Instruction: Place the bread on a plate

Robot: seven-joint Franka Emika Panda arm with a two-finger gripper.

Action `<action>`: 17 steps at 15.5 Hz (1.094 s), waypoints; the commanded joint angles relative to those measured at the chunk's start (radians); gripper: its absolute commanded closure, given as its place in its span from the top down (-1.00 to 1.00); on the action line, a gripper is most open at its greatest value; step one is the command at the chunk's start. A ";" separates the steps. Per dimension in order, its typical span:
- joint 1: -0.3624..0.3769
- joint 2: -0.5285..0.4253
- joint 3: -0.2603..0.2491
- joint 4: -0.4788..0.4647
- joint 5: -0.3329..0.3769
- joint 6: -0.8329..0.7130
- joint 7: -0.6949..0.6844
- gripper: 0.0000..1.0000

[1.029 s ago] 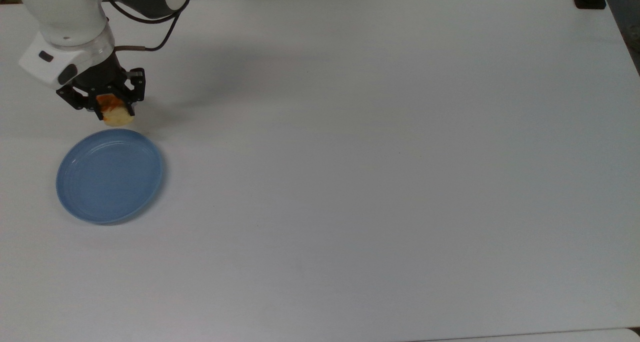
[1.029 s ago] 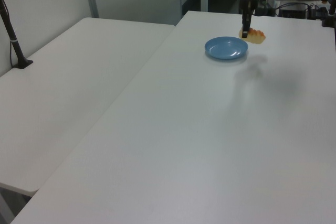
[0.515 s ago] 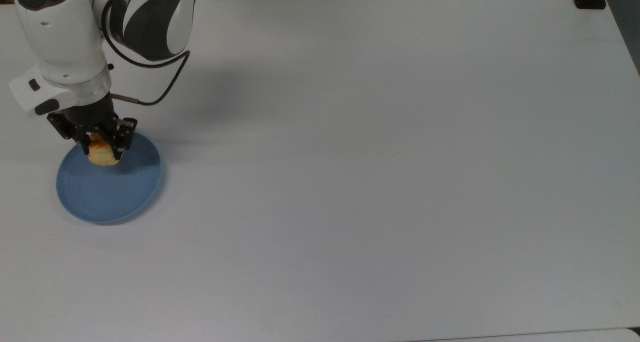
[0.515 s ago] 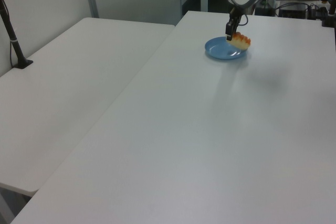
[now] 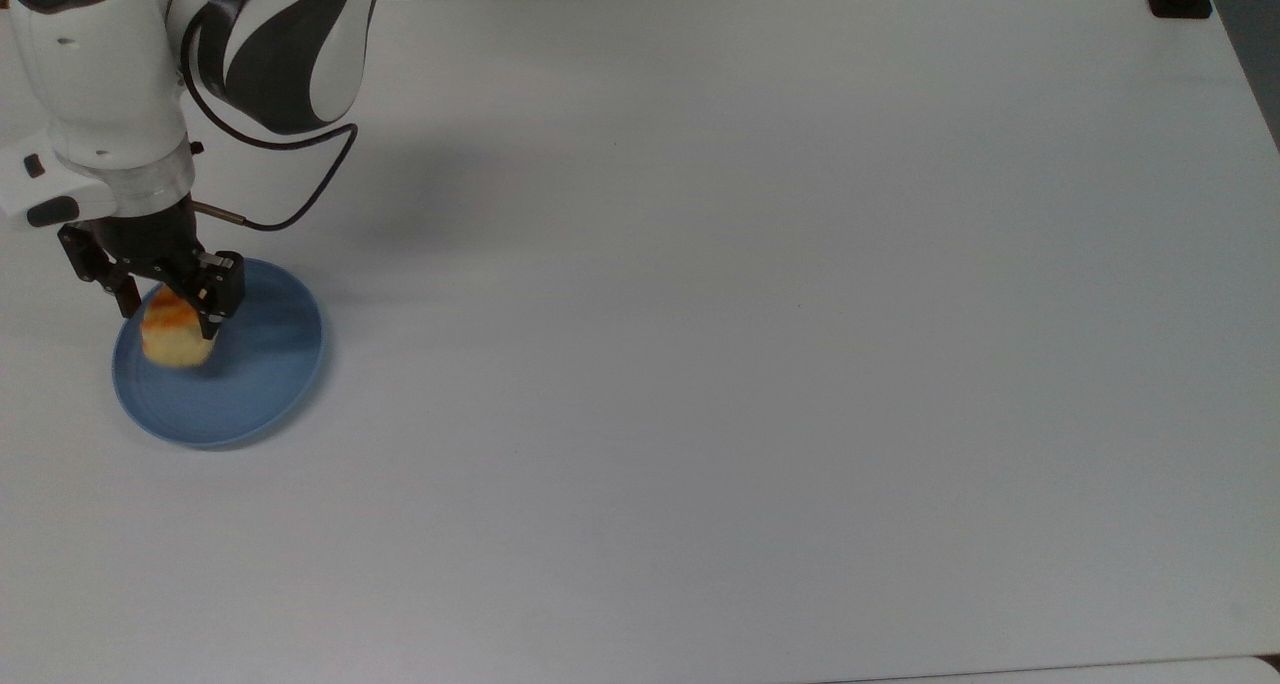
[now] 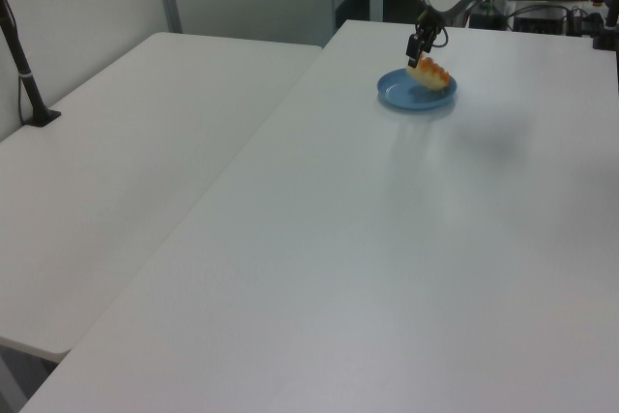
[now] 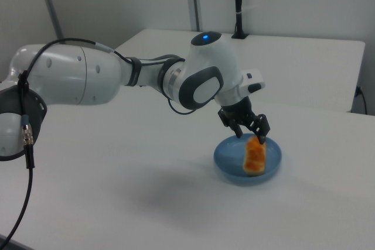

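Top end of the bread (image 5: 176, 332) is hidden by the gripper (image 5: 165, 302) in the top view; whether its low end touches the plate (image 5: 250, 374) or hangs just above it can't be told. In the left view the bread (image 6: 431, 74) is small and the fingers around it hard to make out. Arm (image 7: 117, 77) is cut off at the left edge of the right view.

Table (image 5: 750, 314) is white, w/ a second white table (image 6: 126, 171) abutting it on the left view's left. A black post (image 6: 24, 70) stands at that table's far edge, another black post (image 7: 237, 4) in the right view's background. A black cable (image 5: 290, 199) loops off the wrist.

Fingers are opening around the bread's upper end, wide gap. Bread (image 7: 254, 155) is over the plate (image 7: 225, 159), inside the rim, toward the top view's left. Long axis is steep, near upright in the right view, glazed stripes facing that camera, free end pointing down at the plate
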 commanded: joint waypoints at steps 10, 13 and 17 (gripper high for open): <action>0.049 -0.220 0.024 -0.054 0.017 -0.266 0.017 1.00; 0.050 -0.347 0.036 -0.054 0.017 -0.460 0.024 1.00; 0.050 -0.468 0.134 -0.057 -0.061 -0.634 0.184 1.00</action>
